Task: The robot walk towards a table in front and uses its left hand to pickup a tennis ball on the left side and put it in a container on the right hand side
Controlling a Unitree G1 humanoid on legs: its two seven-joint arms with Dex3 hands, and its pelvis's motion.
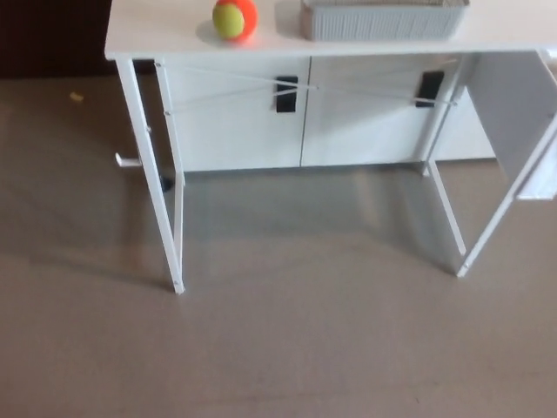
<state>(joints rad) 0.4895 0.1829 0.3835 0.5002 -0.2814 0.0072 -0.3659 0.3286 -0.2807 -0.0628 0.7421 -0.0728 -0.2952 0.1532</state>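
A yellow-green and orange tennis ball rests on the white table near its left end, at the top of the head view. To its right on the same tabletop stands a grey ribbed container, its top cut off by the picture's edge. Neither of my hands nor any part of my arms shows in this view.
The table stands on thin white legs with crossed braces, and a white cabinet with black handles sits behind it. Grey floor stretches between me and the table. A small yellow scrap lies on the floor at left.
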